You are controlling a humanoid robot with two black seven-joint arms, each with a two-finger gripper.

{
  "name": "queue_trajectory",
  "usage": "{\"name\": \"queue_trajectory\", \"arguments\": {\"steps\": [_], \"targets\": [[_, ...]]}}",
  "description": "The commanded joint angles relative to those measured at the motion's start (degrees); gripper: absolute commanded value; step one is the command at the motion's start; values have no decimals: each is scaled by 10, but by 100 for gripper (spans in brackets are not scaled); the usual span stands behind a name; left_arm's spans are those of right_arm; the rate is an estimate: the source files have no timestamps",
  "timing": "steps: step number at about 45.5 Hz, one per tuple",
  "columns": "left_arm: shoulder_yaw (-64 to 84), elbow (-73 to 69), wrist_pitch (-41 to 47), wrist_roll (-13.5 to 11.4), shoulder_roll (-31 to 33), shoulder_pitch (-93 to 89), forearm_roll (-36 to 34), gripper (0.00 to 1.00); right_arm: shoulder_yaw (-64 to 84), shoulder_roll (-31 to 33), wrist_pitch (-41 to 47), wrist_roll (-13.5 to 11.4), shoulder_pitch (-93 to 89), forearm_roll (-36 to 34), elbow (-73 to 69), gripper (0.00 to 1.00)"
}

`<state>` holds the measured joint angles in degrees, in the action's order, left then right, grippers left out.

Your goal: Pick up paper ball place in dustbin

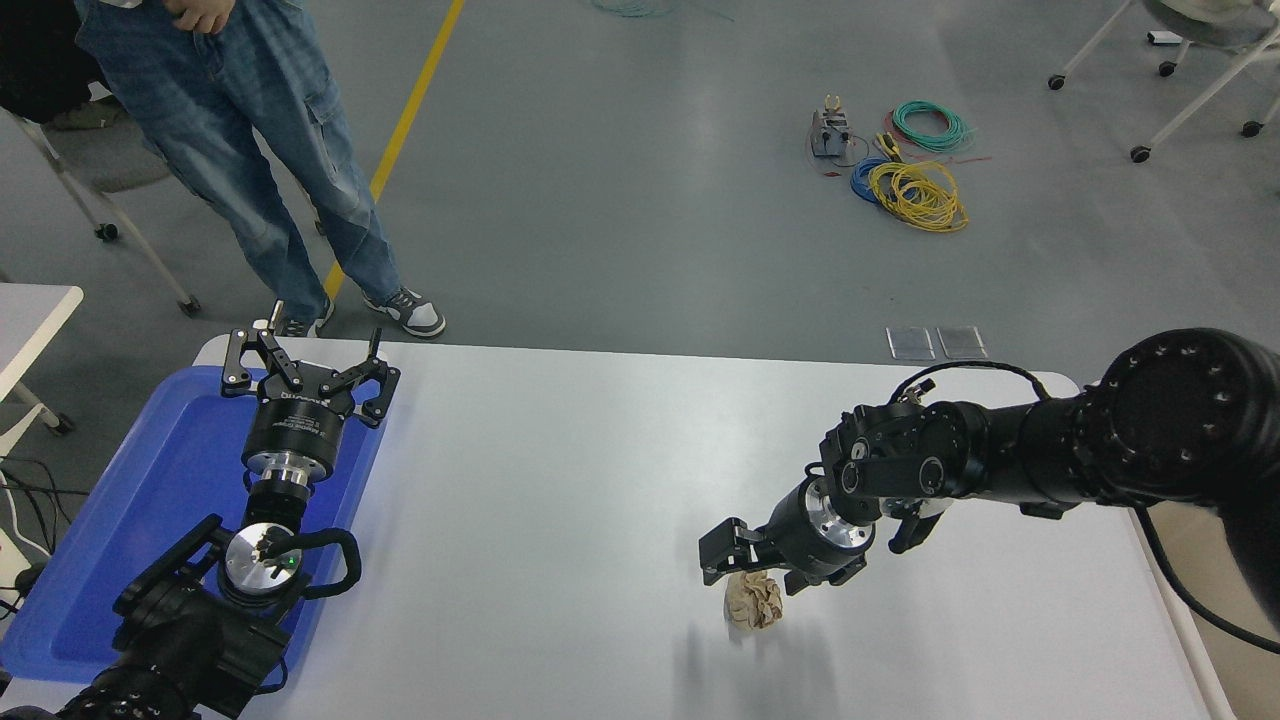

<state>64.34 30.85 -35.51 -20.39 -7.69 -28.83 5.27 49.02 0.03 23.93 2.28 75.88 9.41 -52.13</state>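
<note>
The paper ball (755, 603) sits on the white table (560, 480), near the front edge and a bit right of the middle. It is a small, crumpled, tan wad.

The right arm comes in from the right side and reaches left over the table. Its gripper (750, 565) hangs right above the ball. The fingers are spread wide, one on the left and one on the right. They sit at the top of the ball, and it is hard to tell if they touch it. They do not pinch it.

The dustbin (1175, 620) is at the far right, off the end of the table. The arm hides most of it, so only a pale strip of its rim shows.

The left gripper (308, 372) is parked at the left, over a blue tray (150, 500). Its fingers are spread open and hold nothing.

A person in blue jeans (260, 150) stands on the gray floor past the far left corner of the table. Coils of wire (915, 165) lie on the floor, farther away.
</note>
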Motion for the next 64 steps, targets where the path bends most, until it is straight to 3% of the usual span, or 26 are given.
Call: {"name": "queue_trajectory", "arguments": {"steps": [1, 12, 21, 34, 41, 49, 59, 64], "targets": [[0, 0, 0, 0, 0, 0, 0, 100, -8, 0, -26, 0, -33, 7, 24, 100], [0, 0, 0, 0, 0, 0, 0, 100, -4, 0, -69, 2, -55, 35, 36, 100], [0, 1, 0, 0, 0, 0, 0, 100, -2, 0, -70, 5, -55, 48, 34, 94], [0, 0, 0, 0, 0, 0, 0, 100, -2, 0, -69, 6, -57, 62, 32, 94], [0, 0, 0, 0, 0, 0, 0, 100, -2, 0, -65, 11, -56, 79, 26, 86], [0, 1, 0, 0, 0, 0, 0, 100, 1, 0, -63, 25, -56, 99, 19, 61], [0, 0, 0, 0, 0, 0, 0, 100, 2, 0, -63, 55, -52, 132, 16, 20], [0, 0, 0, 0, 0, 0, 0, 100, 2, 0, -63, 57, -48, 138, 16, 10]]}}
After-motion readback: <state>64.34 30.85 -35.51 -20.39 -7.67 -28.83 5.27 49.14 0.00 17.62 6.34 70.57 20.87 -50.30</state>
